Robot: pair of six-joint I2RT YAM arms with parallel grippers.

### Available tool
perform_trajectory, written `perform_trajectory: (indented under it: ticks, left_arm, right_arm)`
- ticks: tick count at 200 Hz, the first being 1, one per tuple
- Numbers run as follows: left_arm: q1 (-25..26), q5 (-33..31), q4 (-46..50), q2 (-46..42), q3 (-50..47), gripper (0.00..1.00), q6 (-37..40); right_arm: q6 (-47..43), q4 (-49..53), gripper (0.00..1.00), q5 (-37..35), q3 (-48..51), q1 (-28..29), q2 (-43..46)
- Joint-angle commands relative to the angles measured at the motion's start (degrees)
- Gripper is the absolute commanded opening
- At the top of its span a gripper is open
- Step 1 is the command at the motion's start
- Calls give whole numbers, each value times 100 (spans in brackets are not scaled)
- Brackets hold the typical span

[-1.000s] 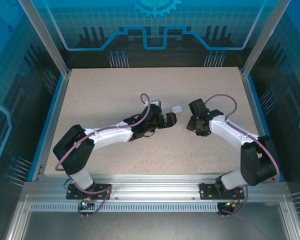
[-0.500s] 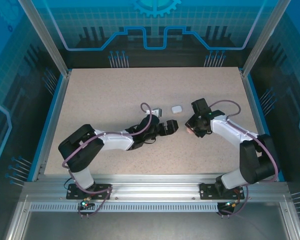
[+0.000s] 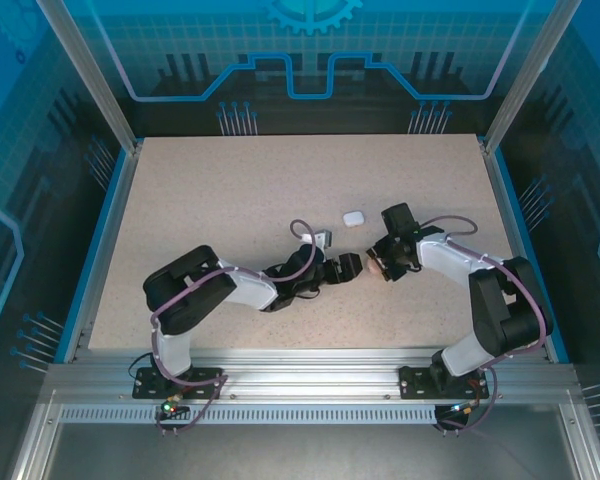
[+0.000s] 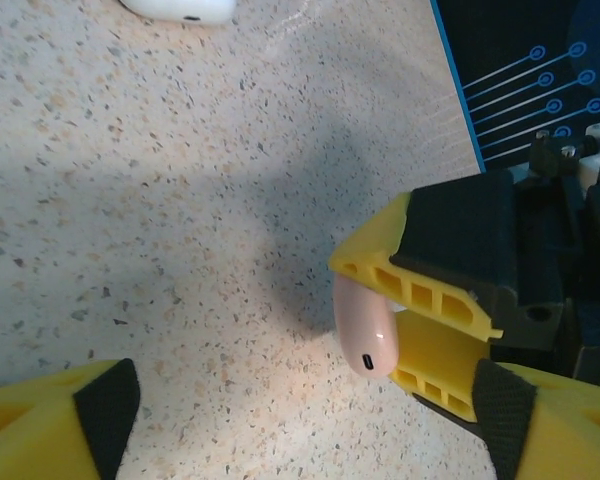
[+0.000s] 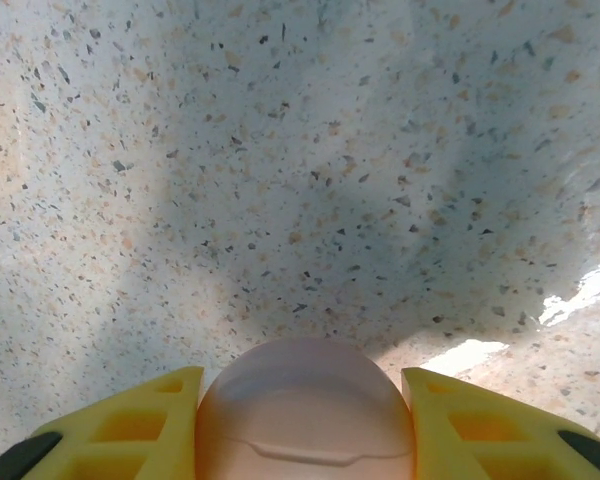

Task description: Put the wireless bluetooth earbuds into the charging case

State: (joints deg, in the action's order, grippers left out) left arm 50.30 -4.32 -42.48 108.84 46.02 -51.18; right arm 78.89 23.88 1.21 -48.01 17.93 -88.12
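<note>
Blue-lit enclosure walls are surrounding a speckled beige table (image 3: 210, 200), seen from above.

The left arm (image 3: 240, 285) is lying low across the table, its wrist pointing at the spot just on the near side of the white case (image 3: 353, 217), toward the arm bases. The right arm (image 3: 460, 262) is bending in from the other side, its wrist sitting near the white case, to the near right of it.

The left gripper (image 3: 348, 266) is sitting just on the near side of the white case. In its wrist view, the left gripper (image 4: 305, 425) is standing wide open, with one yellow finger at each lower corner and the pink case in view between them.

The right gripper (image 3: 378, 266) is facing it closely from the right, a little farther from the white case. It is clamping the pink case (image 3: 373, 268). In the right wrist view, the right gripper (image 5: 302, 385) is pressing a yellow finger against each side of the rounded pink case (image 5: 305, 420).

The left wrist view is showing the pink case (image 4: 365, 335) edge-on, with a small dark port facing the camera. The white case (image 4: 180, 8) is lying flat on the table at that view's top edge, well apart from the pink case.
</note>
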Motion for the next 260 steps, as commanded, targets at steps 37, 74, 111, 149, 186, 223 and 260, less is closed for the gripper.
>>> perform_trajectory:
  ticks: [37,74,111,149,186,223,260]
  left_arm:
    - [98,208,-616,425,253,74,-105]
    - [146,225,-733,615,376,72,-121]
    - [194,200,-811,759,515,71,-125]
    - [199,167,-849,900,630,69,-136]
    - [199,142,-961,1033,720,66,-104]
    - [199,99,-1017,1143,861,64,-129]
    - [204,58,-1061,1237,945,59,-147]
  right_arm:
    - [201,29,40,125,-193,-18,271]
    - [265,-6,40,142,-172,57,339]
    - [334,-79,40,160,-199,175,297]
    - [357,-129,40,173,-204,245,271]
    - [364,-142,40,185,-207,272,293]
    - [388,-171,40,195,-183,290,307]
    - [375,-182,40,221,-183,290,312]
